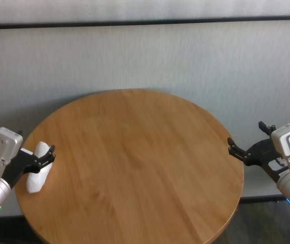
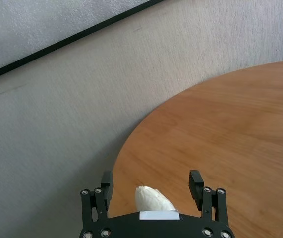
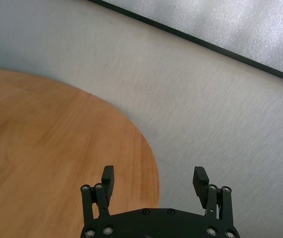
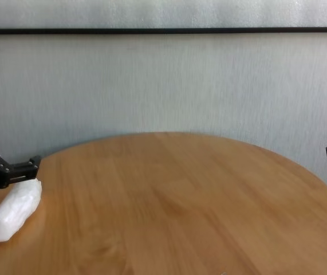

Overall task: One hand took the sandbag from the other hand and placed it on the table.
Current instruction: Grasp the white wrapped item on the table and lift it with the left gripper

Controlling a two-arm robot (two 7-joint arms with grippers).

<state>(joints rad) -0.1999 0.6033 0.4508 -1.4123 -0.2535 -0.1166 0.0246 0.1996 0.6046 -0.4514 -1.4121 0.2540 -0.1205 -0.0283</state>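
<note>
The left gripper [image 1: 42,156] hovers with jaws wide open above the sandbag [image 1: 37,172], gripping nothing. The right gripper [image 1: 246,147] is equally spread and empty off the right rim. The sandbag lies at the worktop [image 1: 134,162] left edge, long axis running near-to-far. A careless descent could nudge it overboard.

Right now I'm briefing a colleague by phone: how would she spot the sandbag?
Start at the round wooden table and go to its edge on the robot's left. There the sandbag lies on the wood, under the open left gripper. It is a small white, lumpy oblong pouch, the only loose object on the table.
</note>
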